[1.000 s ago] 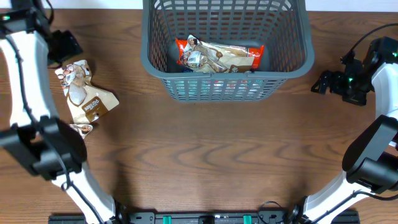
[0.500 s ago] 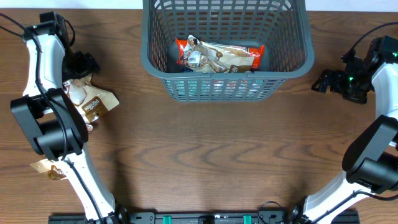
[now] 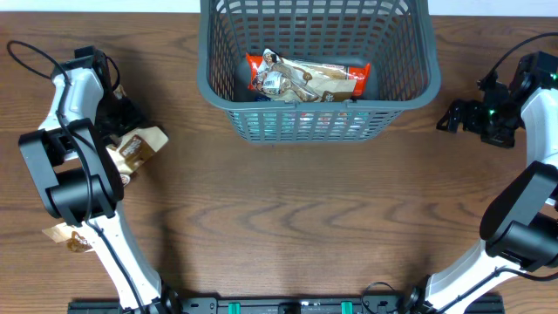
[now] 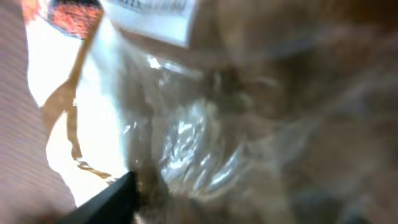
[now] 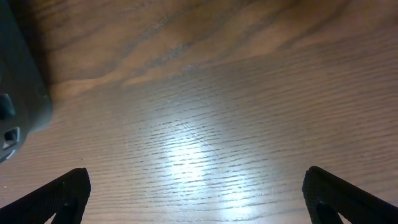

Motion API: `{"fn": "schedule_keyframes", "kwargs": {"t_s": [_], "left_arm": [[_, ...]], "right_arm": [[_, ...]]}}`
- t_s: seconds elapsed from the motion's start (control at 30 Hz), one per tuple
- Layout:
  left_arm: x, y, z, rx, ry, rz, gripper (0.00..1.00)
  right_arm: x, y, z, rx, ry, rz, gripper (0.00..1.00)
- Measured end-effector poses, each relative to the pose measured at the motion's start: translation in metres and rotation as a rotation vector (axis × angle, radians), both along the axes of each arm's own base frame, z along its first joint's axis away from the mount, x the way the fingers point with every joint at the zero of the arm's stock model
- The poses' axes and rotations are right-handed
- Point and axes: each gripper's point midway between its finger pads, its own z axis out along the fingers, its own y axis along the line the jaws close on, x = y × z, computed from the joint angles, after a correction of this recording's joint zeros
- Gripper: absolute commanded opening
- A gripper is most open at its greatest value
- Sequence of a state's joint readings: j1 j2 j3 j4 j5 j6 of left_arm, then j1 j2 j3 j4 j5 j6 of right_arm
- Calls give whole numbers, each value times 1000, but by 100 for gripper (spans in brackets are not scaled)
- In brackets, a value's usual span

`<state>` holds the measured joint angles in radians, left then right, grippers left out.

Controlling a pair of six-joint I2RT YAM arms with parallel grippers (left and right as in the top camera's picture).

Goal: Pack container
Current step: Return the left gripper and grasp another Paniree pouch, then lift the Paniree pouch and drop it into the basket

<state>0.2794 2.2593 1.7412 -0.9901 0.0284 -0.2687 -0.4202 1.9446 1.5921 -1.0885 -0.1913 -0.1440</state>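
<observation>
The dark grey-blue lattice container [image 3: 318,98] stands at the top centre and holds a few snack packets [image 3: 305,78]. My left gripper [image 3: 120,118] is down on a brown and white snack packet [image 3: 144,142] on the table left of the container. In the left wrist view this packet [image 4: 217,112] fills the frame, blurred and very close. Only one dark finger [image 4: 112,196] shows against it, and the other is hidden. My right gripper [image 3: 449,115] hovers open and empty over bare table right of the container; it also shows in the right wrist view [image 5: 196,193].
Another small snack packet [image 3: 68,235] lies near the table's left front, beside the left arm's base. A corner of the container [image 5: 18,93] shows at the left of the right wrist view. The wooden table [image 3: 305,209] spreads in front of the container.
The left arm swung in from the far left edge and came down onto the brown packet, which shifted slightly to the right. The right arm has not moved.
</observation>
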Motion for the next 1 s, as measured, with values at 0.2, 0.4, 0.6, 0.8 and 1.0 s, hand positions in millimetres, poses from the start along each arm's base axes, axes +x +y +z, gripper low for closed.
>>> {"fn": "schedule_keyframes", "kwargs": {"t_s": [0.2,0.4,0.6,0.8,1.0], "left_arm": [[-2,2,14,16,-12,-7,9],[1,-3,71,46,-126,-56,6],[10,-32,192,125,-413,-191,6],[15,-116,328,172,-742,-501,6],[7,-235,408,199,-1003,-956,6]], "right_arm": [[0,-1,0,-6,2,2,99],[-1,-1,0,-7,4,2,99],[-1,-1,0,-7,5,2,99],[-1,-1,0,-7,6,2,99],[-1,-1,0,-7,6,2,99]]}}
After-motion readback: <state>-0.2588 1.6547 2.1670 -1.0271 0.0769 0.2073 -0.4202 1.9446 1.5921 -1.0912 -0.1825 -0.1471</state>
